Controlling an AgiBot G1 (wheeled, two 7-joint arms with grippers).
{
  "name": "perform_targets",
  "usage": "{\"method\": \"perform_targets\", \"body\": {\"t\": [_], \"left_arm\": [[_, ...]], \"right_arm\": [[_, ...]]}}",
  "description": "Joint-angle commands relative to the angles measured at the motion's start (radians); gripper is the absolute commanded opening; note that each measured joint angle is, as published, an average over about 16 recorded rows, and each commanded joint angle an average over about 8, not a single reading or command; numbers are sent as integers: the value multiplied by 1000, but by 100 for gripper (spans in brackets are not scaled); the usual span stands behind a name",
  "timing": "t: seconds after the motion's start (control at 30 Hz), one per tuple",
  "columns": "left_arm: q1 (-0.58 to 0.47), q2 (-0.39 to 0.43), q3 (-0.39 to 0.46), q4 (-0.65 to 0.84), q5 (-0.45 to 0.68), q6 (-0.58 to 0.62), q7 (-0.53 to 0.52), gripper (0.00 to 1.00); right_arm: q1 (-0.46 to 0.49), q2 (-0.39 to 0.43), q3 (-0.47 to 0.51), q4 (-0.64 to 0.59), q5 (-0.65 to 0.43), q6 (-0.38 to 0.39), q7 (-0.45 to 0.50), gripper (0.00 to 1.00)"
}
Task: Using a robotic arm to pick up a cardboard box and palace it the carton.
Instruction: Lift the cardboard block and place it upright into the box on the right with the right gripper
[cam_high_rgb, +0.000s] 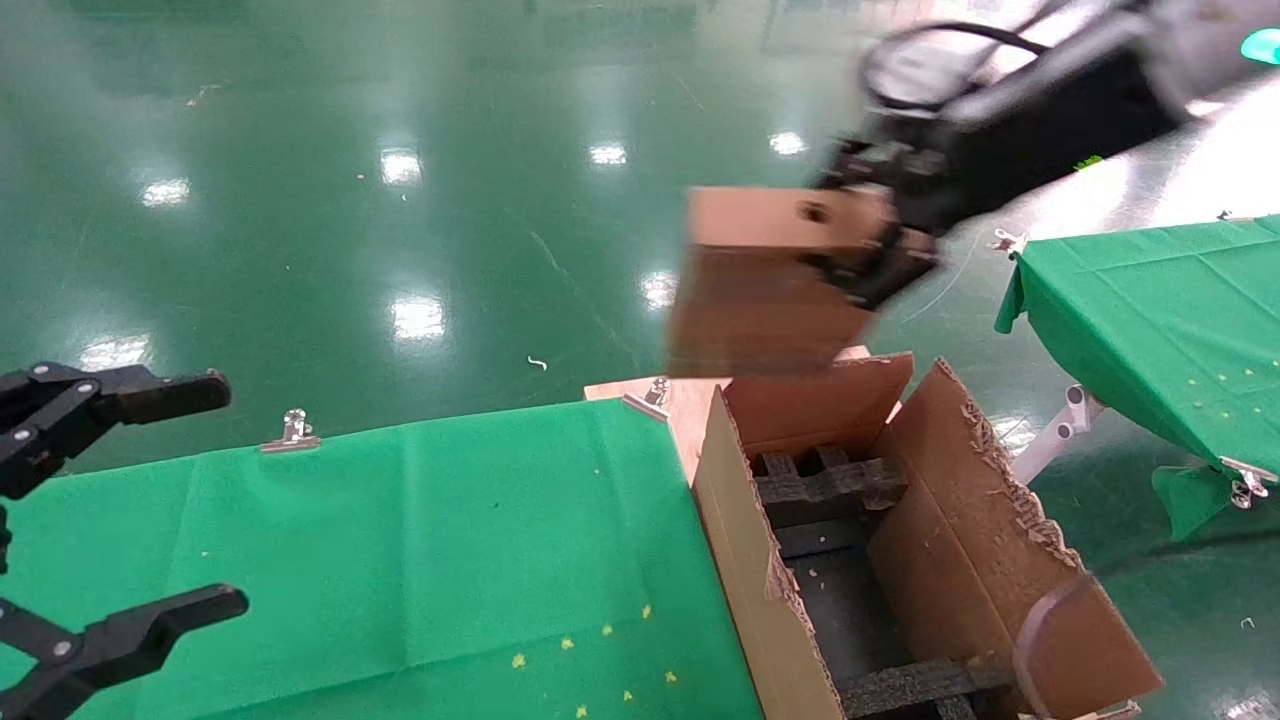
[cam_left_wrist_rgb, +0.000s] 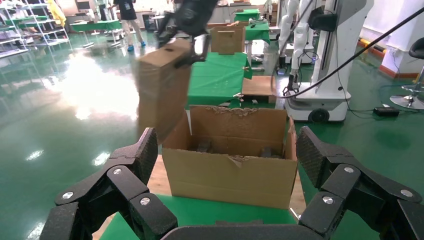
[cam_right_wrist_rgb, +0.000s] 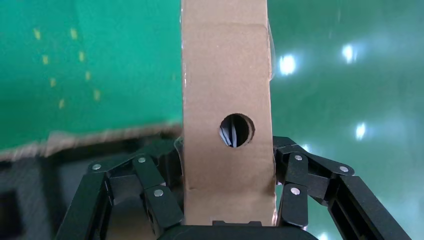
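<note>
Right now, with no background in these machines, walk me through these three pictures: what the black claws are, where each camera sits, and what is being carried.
This is a two-armed robot. One picture looks down from its head; the other two come from cameras on its wrists. The black claws are its grippers. The right gripper is shut on a small cardboard box with a round hole, held in the air above a large open carton with black foam inserts. The left gripper waits open over the green-covered table.

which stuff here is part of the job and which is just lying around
Job:
right gripper, clamped on the box
box, held above the carton
carton, open, foam inside

Lying about:
left gripper, open, idle over the near table
near table
far table
</note>
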Motion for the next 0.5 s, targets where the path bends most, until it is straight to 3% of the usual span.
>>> {"method": "perform_targets", "body": {"t": [0.03, 0.33, 0.5], "left_arm": [[0, 0, 0, 0, 0, 0, 0, 100], [0, 0, 0, 0, 0, 0, 0, 100], [0, 0, 0, 0, 0, 0, 0, 100]], "right_arm": [[21, 49, -30, 19, -9, -3, 18, 0], [54, 308, -139, 272, 1, 16, 190, 0], [52, 393, -162, 396, 4, 34, 269, 0]]}}
